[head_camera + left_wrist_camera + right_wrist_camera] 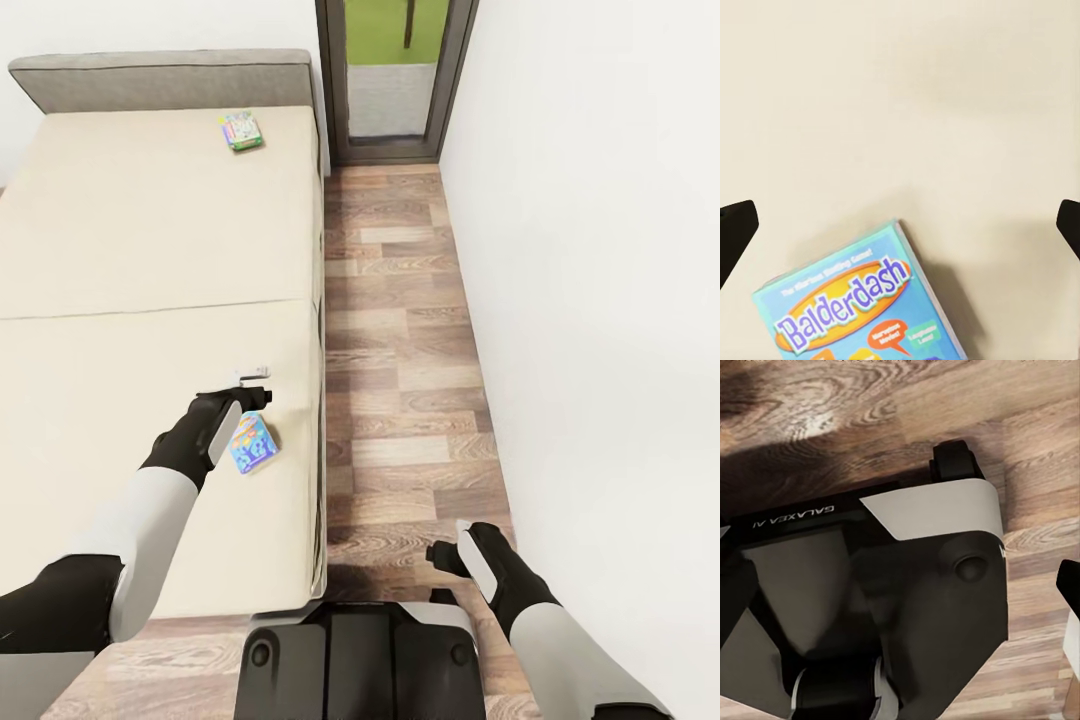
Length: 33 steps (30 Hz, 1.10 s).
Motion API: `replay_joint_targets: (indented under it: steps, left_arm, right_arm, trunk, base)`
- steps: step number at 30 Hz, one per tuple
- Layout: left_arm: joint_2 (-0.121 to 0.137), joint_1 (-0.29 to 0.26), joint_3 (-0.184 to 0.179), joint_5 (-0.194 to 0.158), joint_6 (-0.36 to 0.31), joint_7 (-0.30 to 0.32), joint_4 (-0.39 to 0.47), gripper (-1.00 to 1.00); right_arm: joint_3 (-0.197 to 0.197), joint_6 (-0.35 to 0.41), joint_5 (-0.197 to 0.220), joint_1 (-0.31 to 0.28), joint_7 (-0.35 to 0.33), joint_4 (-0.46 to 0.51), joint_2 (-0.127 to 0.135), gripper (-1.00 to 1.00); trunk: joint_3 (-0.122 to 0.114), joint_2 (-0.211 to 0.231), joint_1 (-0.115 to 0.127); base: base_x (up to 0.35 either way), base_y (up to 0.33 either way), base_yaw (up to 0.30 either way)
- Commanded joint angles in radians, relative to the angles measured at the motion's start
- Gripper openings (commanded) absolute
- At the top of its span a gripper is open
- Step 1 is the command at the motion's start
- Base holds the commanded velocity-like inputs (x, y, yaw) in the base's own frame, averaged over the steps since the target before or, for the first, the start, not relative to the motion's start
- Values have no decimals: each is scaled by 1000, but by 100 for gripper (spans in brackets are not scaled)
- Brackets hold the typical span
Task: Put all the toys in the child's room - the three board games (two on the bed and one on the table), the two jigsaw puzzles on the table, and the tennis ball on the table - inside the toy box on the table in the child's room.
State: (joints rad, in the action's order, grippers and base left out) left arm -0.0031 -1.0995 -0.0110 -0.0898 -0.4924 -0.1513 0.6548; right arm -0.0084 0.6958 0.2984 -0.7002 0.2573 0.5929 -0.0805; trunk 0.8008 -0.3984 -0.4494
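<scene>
Two board games lie on the beige bed (150,250). The blue Balderdash box (253,443) rests flat near the bed's right edge, close to me; its printed lid (847,307) is also in the left wrist view. A green board game (240,130) sits far up the bed by the headboard. My left gripper (245,384) hovers over the mattress just beyond the blue box, open, its dark fingertips (735,232) spread wide with nothing between them. My right gripper (442,556) hangs low over the floor beside my base, open and empty.
A strip of wooden floor (400,330) runs between the bed and a white wall (600,300) on the right. A dark-framed glass door (395,80) closes the far end. The grey headboard (160,78) backs the bed. My black base (870,585) sits at the bed's foot.
</scene>
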Motion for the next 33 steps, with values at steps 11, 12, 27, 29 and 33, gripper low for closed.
replay_joint_targets:
  steps: [11, 12, 27, 29, 33]
  left_arm:
    - [1, 0, -1, -7, -2, -7, 1, 100]
    - [1, 0, -2, -7, -2, -7, 1, 100]
    - [0, 0, -3, -9, 0, -6, -3, 100]
    - [-1, 0, -3, -8, -1, -6, -3, 100]
    - [-1, 0, -3, -8, -2, -7, -3, 100]
  right_arm:
    - [4, -4, 3, 1, 10, 2, -5, 100]
    - [3, -4, 2, 1, 10, 2, -5, 100]
    - [1, 120, 10, 1, 11, 245, -5, 100]
    - [1, 181, 14, 1, 11, 351, -5, 100]
    - [0, 237, 16, 9, 12, 455, -5, 100]
  trunk:
    - [2, -2, -1]
    - [2, -2, -1]
    - [2, -2, -1]
    - [2, -2, -1]
    - [3, -2, -1]
  base:
    - [0, 0, 0]
    - [0, 0, 0]
    - [0, 0, 0]
    - [0, 0, 0]
    - [0, 0, 0]
